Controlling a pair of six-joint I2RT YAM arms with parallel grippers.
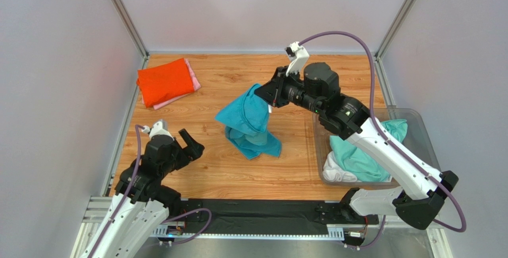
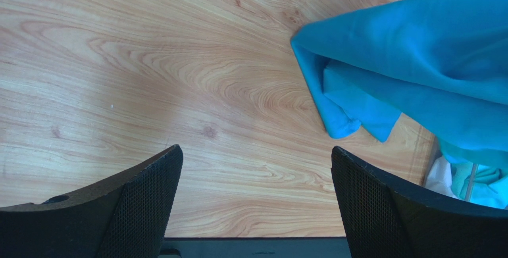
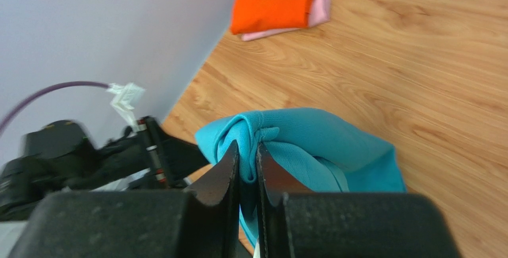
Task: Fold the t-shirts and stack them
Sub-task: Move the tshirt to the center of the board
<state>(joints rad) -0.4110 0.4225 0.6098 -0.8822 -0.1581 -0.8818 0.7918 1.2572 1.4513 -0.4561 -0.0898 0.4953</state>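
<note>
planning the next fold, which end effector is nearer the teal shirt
Right. The right end effector is shut on the teal shirt; the left end effector hangs open, apart from it.

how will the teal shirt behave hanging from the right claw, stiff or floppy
Likely floppy: the teal shirt hangs in drooping folds from the right claw. Probably light, since one small pinch of cloth holds it up. It may swing or unfold when moved.
</note>
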